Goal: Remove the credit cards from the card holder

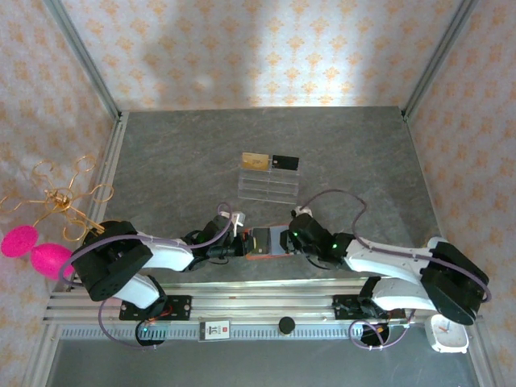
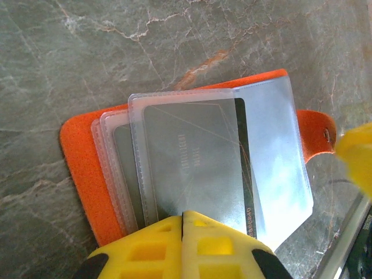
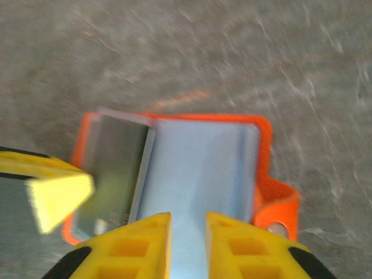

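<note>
Holder: card holder (image 1: 262,242) lies open at the near edge of the worktop (image 1: 161,161), midway along.
Left gripper (image 2: 183,216): jaws together at the clear sleeves (image 2: 192,151).
Right gripper (image 3: 188,220): we see jaws slightly apart over the holder.
Cards: gold card (image 1: 255,160) and black card (image 1: 285,162) at the far end of the clear rack (image 1: 268,187).

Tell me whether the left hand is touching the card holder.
Touching. In the left wrist view the shut left hand pinches the edge of the card holder's clear sleeve, no gap between them.
</note>
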Robot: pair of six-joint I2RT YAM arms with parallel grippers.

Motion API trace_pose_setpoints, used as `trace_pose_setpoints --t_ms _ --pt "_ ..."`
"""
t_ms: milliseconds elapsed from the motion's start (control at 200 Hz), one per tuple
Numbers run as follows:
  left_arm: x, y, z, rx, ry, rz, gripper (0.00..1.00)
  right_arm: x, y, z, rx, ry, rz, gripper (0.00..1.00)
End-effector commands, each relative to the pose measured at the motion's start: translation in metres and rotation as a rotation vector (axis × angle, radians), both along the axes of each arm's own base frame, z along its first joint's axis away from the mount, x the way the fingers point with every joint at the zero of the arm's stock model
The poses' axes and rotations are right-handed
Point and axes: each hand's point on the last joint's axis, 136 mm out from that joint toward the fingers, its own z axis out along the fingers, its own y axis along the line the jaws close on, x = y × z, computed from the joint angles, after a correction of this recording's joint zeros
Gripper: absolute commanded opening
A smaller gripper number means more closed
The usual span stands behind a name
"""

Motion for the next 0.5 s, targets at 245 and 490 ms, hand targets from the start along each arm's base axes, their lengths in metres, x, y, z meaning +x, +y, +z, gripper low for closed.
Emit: trace_pose_setpoints --t_ms 245,490 --pt "-0.006 0.003 -0.009 0.011 0.011 -0.026 0.00 -0.005 0.074 0.037 0.171 0.080 0.242 0.24" --pt "-0.008 0.003 -0.010 0.007 0.016 -0.034 0.00 -0.002 0.058 -0.013 0.113 0.187 0.147 0.21"
